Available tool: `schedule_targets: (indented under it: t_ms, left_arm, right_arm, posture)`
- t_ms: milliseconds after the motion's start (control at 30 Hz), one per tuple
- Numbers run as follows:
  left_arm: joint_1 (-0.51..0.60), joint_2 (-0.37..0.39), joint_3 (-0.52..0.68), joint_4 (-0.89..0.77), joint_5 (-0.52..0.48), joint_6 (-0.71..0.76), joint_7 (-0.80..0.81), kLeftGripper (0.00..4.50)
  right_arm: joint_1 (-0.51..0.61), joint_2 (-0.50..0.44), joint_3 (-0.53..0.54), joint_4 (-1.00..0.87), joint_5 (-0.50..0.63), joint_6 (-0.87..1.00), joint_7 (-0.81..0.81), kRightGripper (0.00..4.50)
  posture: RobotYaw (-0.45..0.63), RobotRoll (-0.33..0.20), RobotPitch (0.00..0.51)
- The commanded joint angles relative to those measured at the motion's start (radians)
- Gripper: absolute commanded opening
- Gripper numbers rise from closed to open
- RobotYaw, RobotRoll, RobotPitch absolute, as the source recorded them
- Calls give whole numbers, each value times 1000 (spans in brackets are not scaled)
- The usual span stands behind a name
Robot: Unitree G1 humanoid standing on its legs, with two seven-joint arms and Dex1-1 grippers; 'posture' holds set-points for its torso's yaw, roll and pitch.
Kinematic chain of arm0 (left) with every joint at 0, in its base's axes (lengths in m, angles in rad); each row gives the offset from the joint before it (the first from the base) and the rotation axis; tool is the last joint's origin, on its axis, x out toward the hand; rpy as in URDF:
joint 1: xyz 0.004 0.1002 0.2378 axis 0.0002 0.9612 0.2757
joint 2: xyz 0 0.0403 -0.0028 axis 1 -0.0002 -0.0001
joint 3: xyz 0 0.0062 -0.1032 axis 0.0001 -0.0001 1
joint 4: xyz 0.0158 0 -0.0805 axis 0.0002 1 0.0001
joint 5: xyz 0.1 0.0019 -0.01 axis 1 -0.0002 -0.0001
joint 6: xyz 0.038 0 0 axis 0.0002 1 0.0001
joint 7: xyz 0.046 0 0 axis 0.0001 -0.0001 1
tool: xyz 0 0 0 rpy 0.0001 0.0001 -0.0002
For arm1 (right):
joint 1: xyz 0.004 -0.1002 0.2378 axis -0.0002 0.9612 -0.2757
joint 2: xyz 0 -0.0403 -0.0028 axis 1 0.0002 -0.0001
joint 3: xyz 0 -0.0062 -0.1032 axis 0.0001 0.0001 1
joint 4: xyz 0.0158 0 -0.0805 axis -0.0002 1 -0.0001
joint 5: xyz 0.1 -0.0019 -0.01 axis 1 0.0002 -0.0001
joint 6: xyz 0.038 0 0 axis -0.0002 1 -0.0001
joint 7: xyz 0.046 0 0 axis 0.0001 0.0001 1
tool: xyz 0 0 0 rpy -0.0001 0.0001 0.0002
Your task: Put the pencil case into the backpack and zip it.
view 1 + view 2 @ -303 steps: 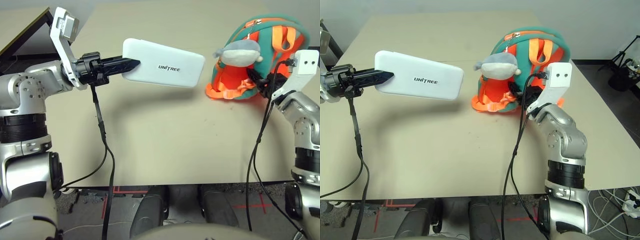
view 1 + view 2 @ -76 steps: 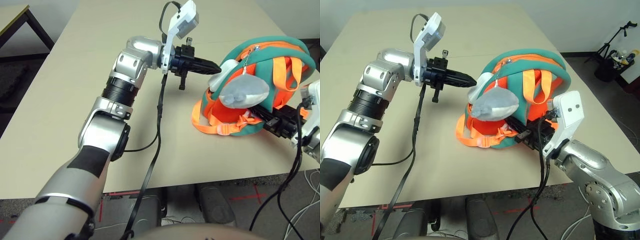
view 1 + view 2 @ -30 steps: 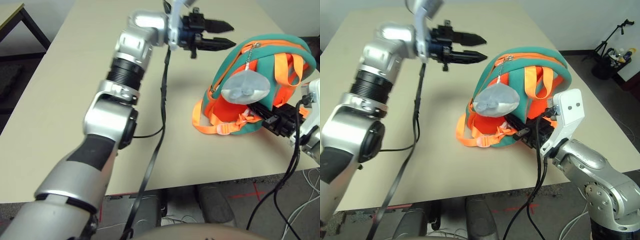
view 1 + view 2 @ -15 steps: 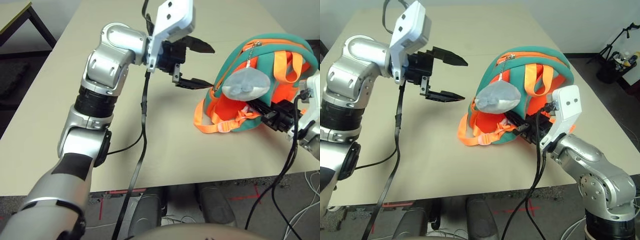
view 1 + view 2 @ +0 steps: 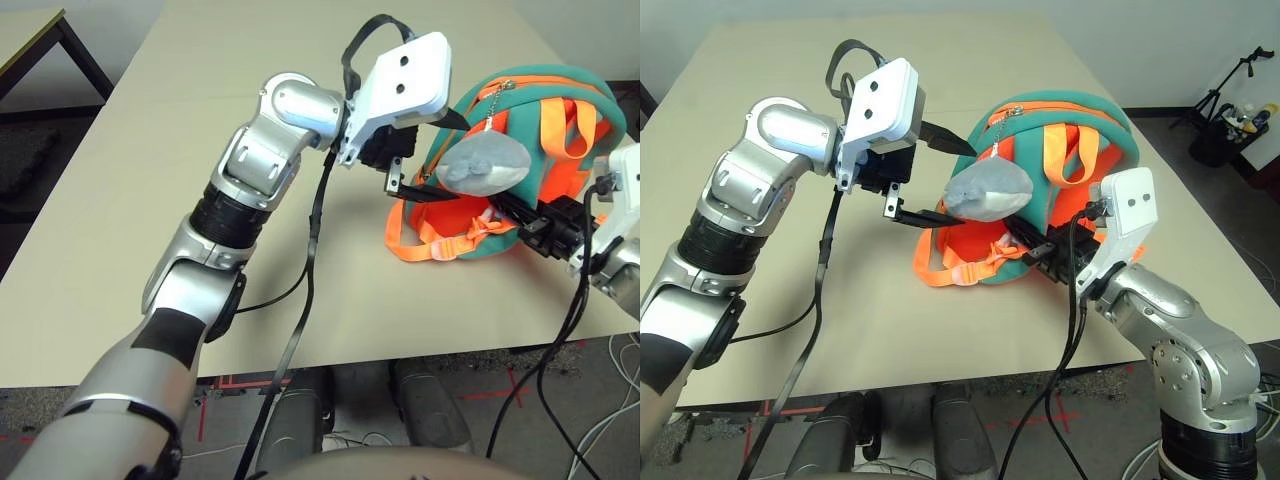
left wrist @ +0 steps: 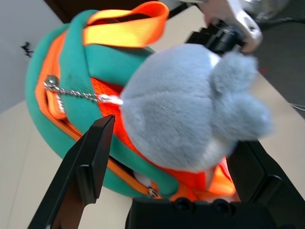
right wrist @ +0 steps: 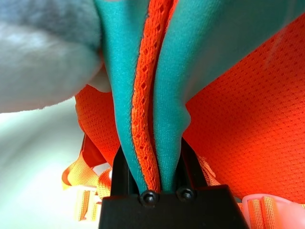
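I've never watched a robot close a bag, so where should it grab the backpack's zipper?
Probably the small metal zipper pull on the backpack's side seam above the grey plush charm, approached from the backpack's open side, where the open left gripper is. The charm hangs in front, so slip in above it.

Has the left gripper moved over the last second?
Yes. The left gripper came down from above the table toward the backpack, fingers now open around its grey plush charm.

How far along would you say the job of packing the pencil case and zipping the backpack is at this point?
Packing may be done, since the white case is nowhere on the table. In hand: the right end effector pinches a fold of the teal and orange fabric backpack, while the open left end effector brackets its grey plush charm. Zipping is left.
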Motion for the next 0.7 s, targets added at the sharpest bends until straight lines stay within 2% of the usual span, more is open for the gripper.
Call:
schedule_targets:
  t_ms: [33, 67, 167, 400, 500, 600, 700]
  left_arm:
    - [16, -18, -12, 16, 15, -29, 27, 4500]
    - [15, -20, -12, 19, 15, -37, 28, 4500]
    - [7, -30, 12, 32, -4, -35, 44, 3899]
    - [-27, -18, 134, -5, -131, 104, 76, 1586]
    - [-38, -2, 174, -10, -167, 169, 98, 756]
    - [-48, 38, 218, 12, -180, 196, 118, 242]
    - [-48, 76, 248, 41, -180, 207, 139, 222]
  right_arm:
    - [-2, 9, 21, -15, 1, 13, 1, 223]
    - [-3, 10, 21, -15, 1, 14, 0, 223]
    - [-1, 12, 21, -16, 0, 14, -1, 223]
    - [21, 23, 18, -24, -1, 13, -6, 223]
    - [26, 24, 16, -23, -4, 12, -4, 223]
    - [27, 25, 17, -19, -7, 9, -2, 223]
    - [26, 27, 18, -15, -9, 9, -1, 223]
  posture:
    - [-192, 0, 163]
    - [-191, 0, 164]
    - [-191, 0, 163]
    - [-183, 0, 160]
    - [-178, 0, 159]
    - [-172, 0, 159]
    - [-168, 0, 159]
